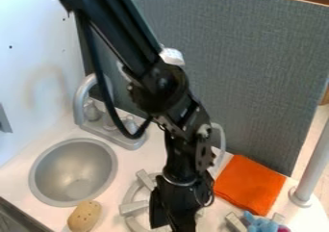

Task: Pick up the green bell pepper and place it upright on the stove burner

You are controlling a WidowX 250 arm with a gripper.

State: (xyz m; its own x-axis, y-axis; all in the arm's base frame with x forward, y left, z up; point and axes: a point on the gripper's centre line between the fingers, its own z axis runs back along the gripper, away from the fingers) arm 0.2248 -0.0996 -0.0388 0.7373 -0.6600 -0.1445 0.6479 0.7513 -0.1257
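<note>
Above the pale burner (133,208), my pincer (172,221) hangs near the folded orange cloth (249,184) on the worktop (16,183); I can't tell its opening or hold. Small, slow moves would best spare the burner's raised prongs.

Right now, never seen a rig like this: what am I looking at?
One picture, from a fixed camera looking down at a slant on a toy kitchen. The black machine is a robot arm, coming in from the upper left. At its lower end hangs the gripper, over the pale stove burner. Whether it holds anything, I can't tell.

Left of it: a grey sink with a faucet behind, and a speckled tan object in front. Right: an orange cloth and, at the bottom edge, something blue.
</note>
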